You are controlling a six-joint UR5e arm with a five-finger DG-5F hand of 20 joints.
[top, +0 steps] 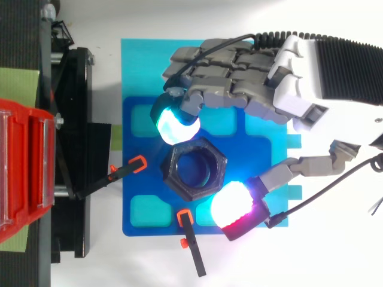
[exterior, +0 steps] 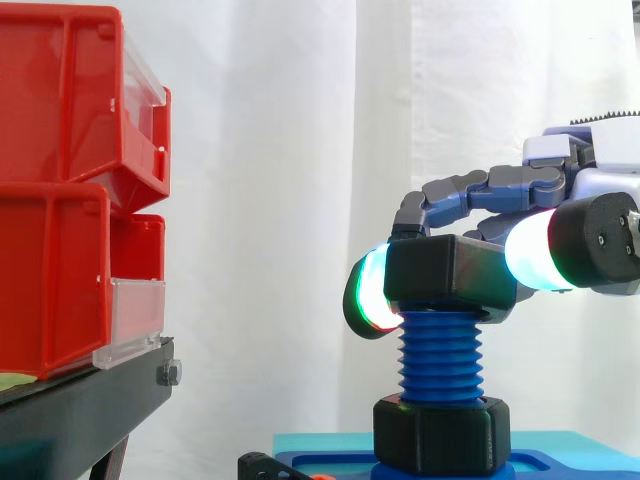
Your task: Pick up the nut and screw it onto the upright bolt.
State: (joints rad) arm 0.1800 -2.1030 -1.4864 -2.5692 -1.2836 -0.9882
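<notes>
A black hexagonal nut (exterior: pixel 450 270) sits on top of the upright blue threaded bolt (exterior: pixel 440 355), level with its top end. From above, the nut (top: pixel 173 172) is a dark ring over the blue base plate (top: pixel 137 203). My hand (top: pixel 287 89) comes in from the right, and its curled fingers and thumb pinch the nut from opposite sides. A green-white fingertip (top: pixel 173 124) presses the far side and a red-white pad (top: pixel 230 206) the near side. A second black nut (exterior: pixel 440 435) sits at the foot of the bolt.
Red bins (exterior: pixel 70 190) are stacked on a black stand (exterior: pixel 90 400) at the left. Two black clamps with orange tips (top: pixel 128 170) (top: pixel 188 236) hold the base plate's edge. A lighter blue sheet (top: pixel 143 60) lies under the plate.
</notes>
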